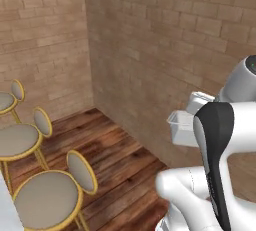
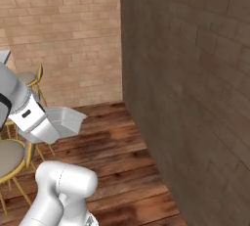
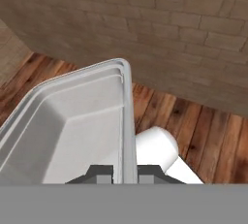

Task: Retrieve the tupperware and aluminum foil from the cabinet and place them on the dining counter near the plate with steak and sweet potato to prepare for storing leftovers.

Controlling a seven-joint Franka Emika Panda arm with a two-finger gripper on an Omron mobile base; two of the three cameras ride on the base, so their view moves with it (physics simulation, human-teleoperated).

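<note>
The tupperware (image 3: 82, 121), a translucent grey-white open tub, hangs in the air with my gripper (image 3: 125, 172) shut on its right rim. The rim runs between the two dark fingertips (image 3: 99, 171). From the left base view the tupperware (image 1: 181, 127) sticks out to the left of my arm, over the wooden floor. In the right base view the tupperware (image 2: 66, 120) sits just right of the hand. The aluminum foil, the cabinet and the plate with steak and sweet potato are out of view. A pale sliver (image 1: 4, 205) beside the stools may be the dining counter; I cannot tell.
Three round gold-framed stools (image 1: 47, 200) (image 1: 20, 140) (image 1: 5, 100) stand at the left. A brick wall (image 1: 165, 50) runs close on the right and meets another wall in a corner ahead. Wooden floor (image 2: 122, 137) lies between them.
</note>
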